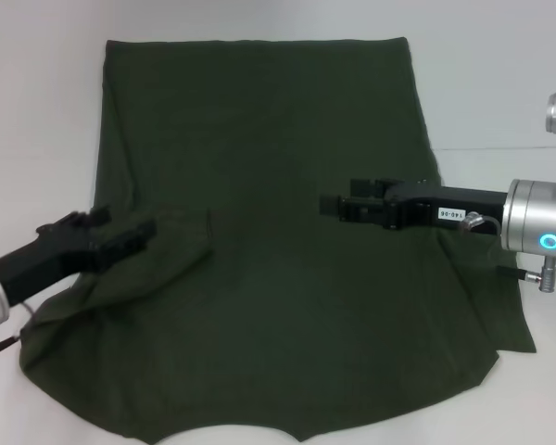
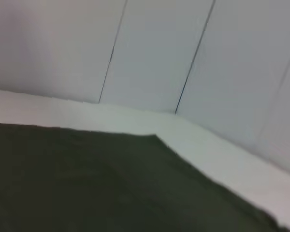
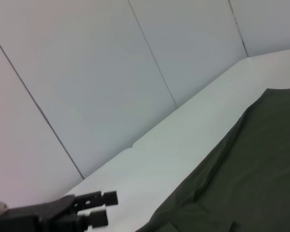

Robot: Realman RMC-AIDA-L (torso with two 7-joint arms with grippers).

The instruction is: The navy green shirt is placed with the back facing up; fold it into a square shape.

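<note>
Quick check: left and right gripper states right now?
Left gripper: over the shirt's left edge, open.
Right gripper: over the shirt's middle, open.

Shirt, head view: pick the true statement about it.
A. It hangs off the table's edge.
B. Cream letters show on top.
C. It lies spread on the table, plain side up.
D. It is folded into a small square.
C: the shirt lies spread out, plain olive surface up, no letters showing.

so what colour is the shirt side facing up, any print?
Plain dark olive green, no print visible on the navy green shirt. Head view shows it best.
</note>
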